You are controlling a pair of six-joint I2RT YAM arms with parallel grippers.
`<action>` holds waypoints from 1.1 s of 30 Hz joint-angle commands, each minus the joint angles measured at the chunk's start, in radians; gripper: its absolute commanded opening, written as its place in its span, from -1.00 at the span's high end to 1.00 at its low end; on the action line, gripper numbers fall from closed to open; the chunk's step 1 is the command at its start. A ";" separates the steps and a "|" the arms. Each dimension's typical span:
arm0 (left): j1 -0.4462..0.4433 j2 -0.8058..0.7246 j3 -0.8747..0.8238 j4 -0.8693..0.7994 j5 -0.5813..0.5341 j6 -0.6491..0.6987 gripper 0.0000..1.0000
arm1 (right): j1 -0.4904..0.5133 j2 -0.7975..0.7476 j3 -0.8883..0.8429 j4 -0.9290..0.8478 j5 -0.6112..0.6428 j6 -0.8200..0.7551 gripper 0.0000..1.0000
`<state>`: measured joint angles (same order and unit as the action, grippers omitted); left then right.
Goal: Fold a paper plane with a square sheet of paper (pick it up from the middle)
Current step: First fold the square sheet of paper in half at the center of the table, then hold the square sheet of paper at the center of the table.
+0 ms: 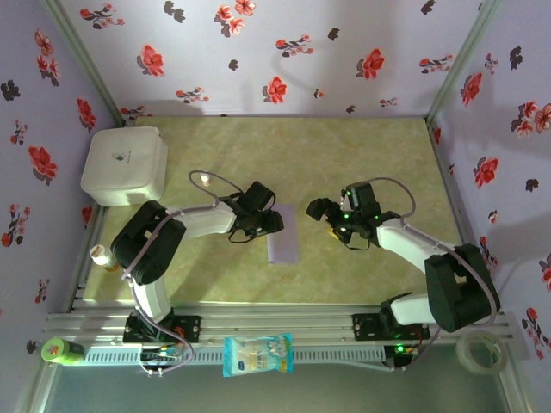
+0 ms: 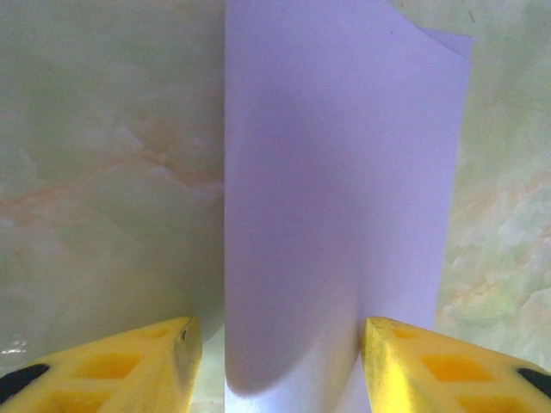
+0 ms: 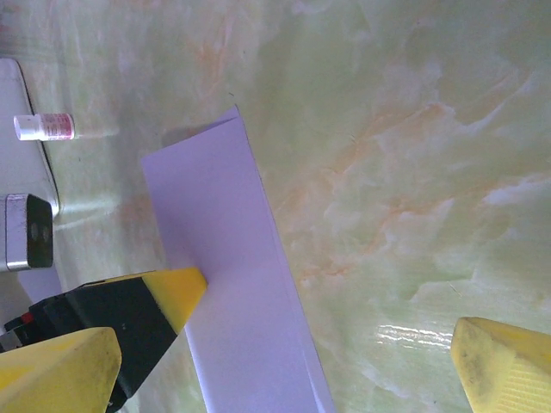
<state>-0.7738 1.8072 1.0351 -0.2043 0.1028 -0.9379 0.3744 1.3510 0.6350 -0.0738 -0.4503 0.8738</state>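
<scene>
Yellow left fingers (image 2: 120, 366) are straddling one edge of folded pale-lilac square sheet of paper (image 2: 336, 189), half open, gripping nothing | right fingers (image 3: 504, 361) are hanging wide open | best: pressing crease slowly, edges matched

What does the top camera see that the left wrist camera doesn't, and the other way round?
Top camera: the white box, the blue-and-white packet, the flowered walls, and the right tool, open near the lilac paper.
Left wrist camera: a close look at that paper doubled over, its upper layer lifting a little, with one yellow fingertip beside it and the other over it.
Both: the paper, the green marbled table and the left tool.
</scene>
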 commanded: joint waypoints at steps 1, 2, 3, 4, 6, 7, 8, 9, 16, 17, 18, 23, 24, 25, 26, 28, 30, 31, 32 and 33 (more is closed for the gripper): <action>-0.002 0.034 0.009 -0.028 -0.067 -0.036 -0.06 | 0.013 0.012 0.038 0.009 -0.022 -0.005 -0.95; -0.004 0.034 0.005 -0.021 -0.069 -0.041 -0.06 | 0.014 0.015 0.040 0.007 -0.023 -0.008 -0.93; -0.004 0.034 0.005 -0.018 -0.072 -0.045 -0.06 | 0.015 0.017 0.041 0.007 -0.025 -0.010 -0.89; -0.005 0.033 0.002 -0.012 -0.074 -0.048 -0.06 | 0.016 0.020 0.041 0.006 -0.028 -0.011 -0.87; -0.007 0.038 0.006 -0.007 -0.074 -0.047 -0.06 | 0.018 0.028 0.044 0.006 -0.036 -0.015 -0.84; -0.009 0.043 0.011 -0.011 -0.075 -0.047 -0.06 | 0.019 0.032 0.047 0.006 -0.039 -0.016 -0.84; -0.011 0.048 0.016 -0.017 -0.074 -0.046 -0.06 | 0.020 0.035 0.048 0.006 -0.039 -0.016 -0.84; -0.011 0.055 0.021 -0.025 -0.079 -0.051 -0.07 | 0.021 0.037 0.048 0.005 -0.039 -0.016 -0.84; -0.018 0.084 0.040 -0.049 -0.094 -0.067 -0.09 | 0.030 0.049 0.052 0.008 -0.050 -0.028 -0.69; -0.021 0.086 0.044 -0.051 -0.094 -0.068 -0.09 | 0.033 0.053 0.055 0.010 -0.056 -0.030 -0.60; -0.022 0.090 0.047 -0.052 -0.096 -0.069 -0.10 | 0.038 0.061 0.059 0.013 -0.065 -0.035 -0.52; -0.030 0.104 0.060 -0.077 -0.123 -0.093 -0.09 | 0.073 0.105 0.089 -0.003 -0.076 -0.072 -0.06; -0.033 0.104 0.062 -0.085 -0.130 -0.096 -0.09 | 0.077 0.111 0.093 -0.012 -0.072 -0.075 0.03; -0.035 0.104 0.064 -0.090 -0.135 -0.100 -0.09 | 0.082 0.121 0.097 -0.015 -0.070 -0.079 0.14; -0.036 0.105 0.064 -0.090 -0.139 -0.103 -0.09 | 0.084 0.130 0.100 -0.015 -0.072 -0.082 0.24; -0.040 0.105 0.065 -0.093 -0.145 -0.108 -0.09 | 0.093 0.146 0.103 -0.011 -0.082 -0.085 0.44; -0.041 0.108 0.065 -0.091 -0.148 -0.110 -0.09 | 0.105 0.170 0.111 -0.009 -0.102 -0.094 0.62; -0.042 0.108 0.065 -0.090 -0.149 -0.108 -0.09 | 0.110 0.182 0.115 -0.009 -0.109 -0.097 0.71; -0.044 0.108 0.067 -0.087 -0.147 -0.109 -0.08 | 0.118 0.194 0.119 -0.008 -0.109 -0.100 0.79; -0.044 0.109 0.067 -0.085 -0.147 -0.107 -0.08 | 0.123 0.205 0.121 -0.004 -0.112 -0.104 0.84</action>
<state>-0.8139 1.8496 1.1057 -0.2871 -0.0002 -1.0271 0.4793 1.5295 0.7258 -0.0742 -0.5339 0.7910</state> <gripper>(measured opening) 0.544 0.095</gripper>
